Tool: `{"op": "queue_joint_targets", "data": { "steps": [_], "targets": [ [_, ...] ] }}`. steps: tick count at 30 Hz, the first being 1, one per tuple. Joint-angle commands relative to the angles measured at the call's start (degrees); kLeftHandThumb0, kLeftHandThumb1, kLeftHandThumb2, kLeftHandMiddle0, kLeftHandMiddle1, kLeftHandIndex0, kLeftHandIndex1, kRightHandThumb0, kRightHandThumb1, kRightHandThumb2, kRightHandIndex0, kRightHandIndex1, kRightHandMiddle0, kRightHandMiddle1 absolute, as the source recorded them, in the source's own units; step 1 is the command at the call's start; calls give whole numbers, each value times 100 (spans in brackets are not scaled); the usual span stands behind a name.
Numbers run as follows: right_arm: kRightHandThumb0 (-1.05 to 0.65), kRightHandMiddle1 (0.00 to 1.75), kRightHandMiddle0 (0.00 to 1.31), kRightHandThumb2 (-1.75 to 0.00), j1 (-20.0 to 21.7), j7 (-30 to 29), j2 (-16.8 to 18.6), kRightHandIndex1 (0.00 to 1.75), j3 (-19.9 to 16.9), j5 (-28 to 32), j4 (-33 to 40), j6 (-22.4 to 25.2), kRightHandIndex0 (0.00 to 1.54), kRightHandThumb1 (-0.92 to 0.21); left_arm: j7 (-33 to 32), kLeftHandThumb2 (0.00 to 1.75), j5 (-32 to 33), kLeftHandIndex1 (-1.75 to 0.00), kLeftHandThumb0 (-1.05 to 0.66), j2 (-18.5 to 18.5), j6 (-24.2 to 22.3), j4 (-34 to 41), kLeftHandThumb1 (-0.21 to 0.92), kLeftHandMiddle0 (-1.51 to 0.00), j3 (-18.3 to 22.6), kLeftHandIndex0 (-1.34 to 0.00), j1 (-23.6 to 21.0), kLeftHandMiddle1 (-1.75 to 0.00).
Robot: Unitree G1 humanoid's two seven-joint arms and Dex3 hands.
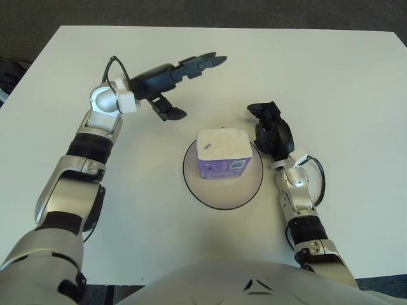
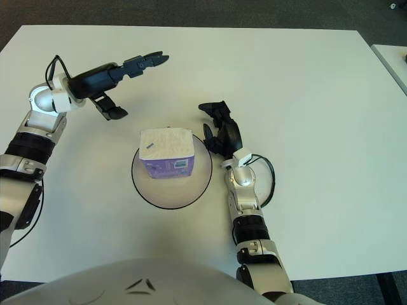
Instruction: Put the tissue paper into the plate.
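A white table (image 1: 331,76) fills nearly the whole view, with dark grey carpeted floor (image 1: 191,11) showing past its far edge and corners. In the right eye view, the corner of a 2nd white surface (image 2: 395,60) shows beyond the table's right side.

The plate (image 1: 219,194), a round white dish with a thin dark rim, sits on the table near its front middle and serves as the landmark here. The tissue paper (image 1: 222,152), a box-shaped pack with a white top and a purple printed side, stands inside the plate, on its far half, with the purple face turned toward the robot. Nothing grips it.

The left hand (image 1: 170,77) is beyond the plate and off to its left, well apart from the pack. Its forearm reaches out from the left, with the silver wrist joint bent so the dark hand points away to the right. 2 fingers (image 1: 203,62) stretch out straight, while the thumb hangs down toward the table; the hand is spread wide and holds nothing.

The right hand (image 1: 272,130) shows just beside the plate's right rim, near the pack's right side but not touching it. Its forearm rises from the front edge with a black cable looped at the wrist. The fingers are loosely parted and hold nothing.
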State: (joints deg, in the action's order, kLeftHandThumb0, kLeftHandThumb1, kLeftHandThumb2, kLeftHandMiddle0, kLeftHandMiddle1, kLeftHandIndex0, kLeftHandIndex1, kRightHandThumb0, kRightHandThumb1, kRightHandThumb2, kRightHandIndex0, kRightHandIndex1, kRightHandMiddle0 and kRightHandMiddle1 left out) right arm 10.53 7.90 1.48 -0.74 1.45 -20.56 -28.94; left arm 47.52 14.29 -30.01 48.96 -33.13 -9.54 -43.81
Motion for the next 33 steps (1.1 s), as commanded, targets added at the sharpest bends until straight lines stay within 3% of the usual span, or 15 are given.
{"op": "queue_joint_targets", "data": {
  "steps": [1, 7, 14, 17, 22, 23, 26, 33],
  "targets": [
    [-63, 115, 14, -61, -922, 38, -72, 63, -132, 68, -1684, 389, 36, -92, 523, 100, 794, 0, -84, 55, -582, -531, 92, -2, 571, 0, -315, -1],
    [-64, 115, 12, -62, -909, 37, -90, 63, -128, 47, -1705, 321, 36, -92, 707, 92, 1017, 0, -99, 227, -1081, -1689, 92, -2, 1027, 0, -842, -1],
    [-64, 115, 12, -63, -904, 30, -93, 63, -129, 41, -1725, 291, 36, -92, 419, 86, 1171, 0, -104, 495, -923, -1788, 92, -2, 1499, 0, -657, -1],
    [-63, 115, 12, -63, -911, 29, -95, 63, -126, 33, -1732, 266, 36, -92, -339, 91, 882, -1, -105, 605, -822, -1632, 92, -3, 1606, -1, -259, -1],
    [-63, 115, 12, -63, -950, 48, -89, 62, -122, 38, -1710, 218, 36, -92, -1413, 98, 546, -2, -105, 807, -1007, -1405, 92, -3, 1758, -2, -31, -1],
    [-63, 115, 12, -63, -968, 54, -89, 62, -116, 35, -1690, 204, 36, -92, -1752, 98, 469, -3, -105, 928, -1033, -1239, 92, -4, 1815, -3, 202, -1],
    [-64, 115, 11, -63, -999, 71, -86, 62, -104, 33, -1655, 180, 35, -92, -2310, 100, 352, -30, -105, 1166, -1095, -890, 92, -9, 1916, -1, 714, -1],
    [-63, 114, 10, -61, -1077, 101, -56, 62, -87, 41, -1559, 196, 35, -92, -2814, 101, 177, -51, -105, 1500, -922, -505, 92, -12, 2052, 0, 1684, -2]
  ]
}}
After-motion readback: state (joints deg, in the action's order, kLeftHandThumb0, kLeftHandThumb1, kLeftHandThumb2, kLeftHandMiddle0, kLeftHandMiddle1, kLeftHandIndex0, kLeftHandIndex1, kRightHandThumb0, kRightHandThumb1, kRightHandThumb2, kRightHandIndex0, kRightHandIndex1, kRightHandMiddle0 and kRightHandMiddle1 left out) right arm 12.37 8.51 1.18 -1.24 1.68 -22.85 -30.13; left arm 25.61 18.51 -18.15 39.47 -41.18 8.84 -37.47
